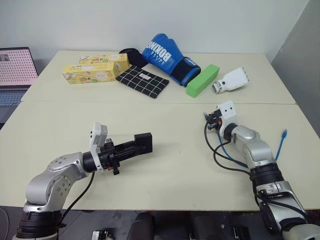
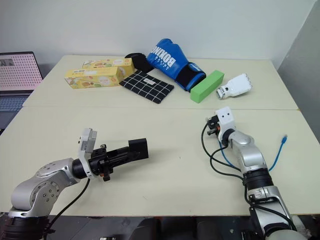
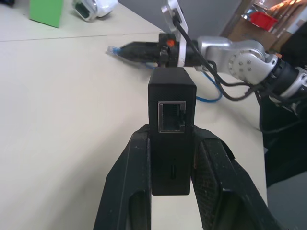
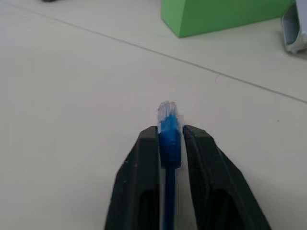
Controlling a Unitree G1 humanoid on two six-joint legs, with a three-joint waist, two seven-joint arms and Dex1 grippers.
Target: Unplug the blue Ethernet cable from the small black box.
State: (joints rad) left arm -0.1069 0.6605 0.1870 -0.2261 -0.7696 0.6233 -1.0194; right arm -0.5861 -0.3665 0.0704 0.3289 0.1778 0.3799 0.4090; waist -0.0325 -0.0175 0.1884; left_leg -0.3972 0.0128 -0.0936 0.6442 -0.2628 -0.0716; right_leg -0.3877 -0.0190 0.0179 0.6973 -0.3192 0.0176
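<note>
Separation is already made, by the look of things: the plug is out of the port and the two arms stand well apart over the pale cream table [image 1: 165,170].

Head views: the left gripper [image 1: 142,143] is shut on the small matte-black plastic box [image 1: 144,142], holding it clear above the table, some way toward the robot from the black white-checked cloth [image 1: 143,82]. The right gripper [image 1: 210,120] is off to the right of the box, nearer the long green block [image 1: 202,80]. From under that arm the thin bright blue Ethernet cable [image 1: 278,146] runs over the table, its far plug lying loose near the right edge.

Left wrist view: the two black fingers [image 3: 129,187] clamp the box [image 3: 171,143] on both flanks, and its metal-rimmed port [image 3: 171,116] faces out with nothing in it. Beyond the box, the other gripper [image 3: 120,49] carries the cable's plug, apart from the box.

Right wrist view: the cable's clear-tipped blue plug [image 4: 167,127] sits between the fingers [image 4: 141,177], which stand only narrowly parted and touch it on either side; whether the pinch is firm or loosening I cannot tell. The green block [image 4: 216,14] lies ahead.

Judged from this, the pulling-out is done and only the finishing is left: the next move would be to set the plug on a bare part of the table, away from the box, and let go cleanly so the springy cord does not drag it.
</note>
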